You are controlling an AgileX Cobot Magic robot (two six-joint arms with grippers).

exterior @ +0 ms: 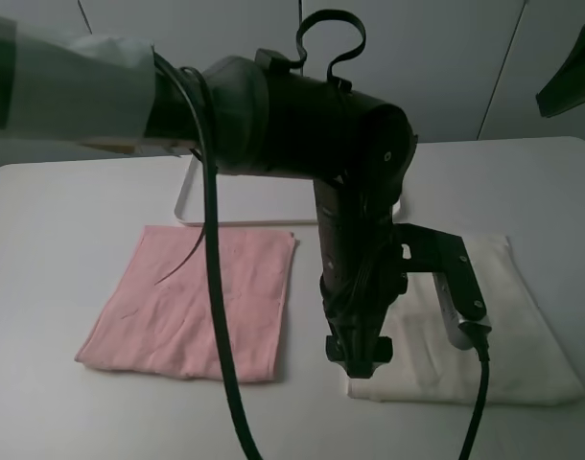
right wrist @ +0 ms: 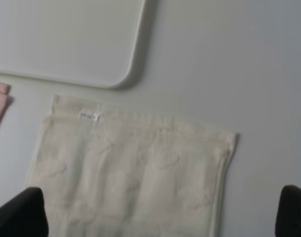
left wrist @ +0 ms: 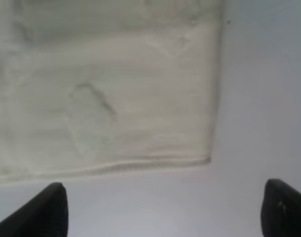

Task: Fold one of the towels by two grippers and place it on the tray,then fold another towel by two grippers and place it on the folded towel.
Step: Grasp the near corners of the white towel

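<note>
Heads up: your left arm (exterior: 302, 125) fills the middle of the high view, and it's costing you. Most of the tray (exterior: 254, 201) sits behind it, with just one rounded end and a strip of rim showing. The inner side of the cream towel (exterior: 523, 335) is covered too. Your right arm (exterior: 569, 75) is only a dark sliver, cut off at the top corner of that view. Both wrist views are soft, and each catches only two black fingertips at the frame edge.

Left gripper (left wrist: 165, 212): jaws spread wide, nothing between them, tips over bare table (exterior: 53, 412) just off one corner of the cream towel. They don't touch the table. Right gripper (right wrist: 155, 215): jaws wide apart as well, empty, hanging above the cream towel.

The cream towel lies flat on the right of the table, in front of the tray, with a strip of table between them. It's off-white terry with faint embossed shapes and a hemmed band along one edge. A small white label (right wrist: 89, 116) sits near the corner closest to the tray. The pink towel (exterior: 149, 316) lies flat on the left, with a gap of table between the two towels.
</note>
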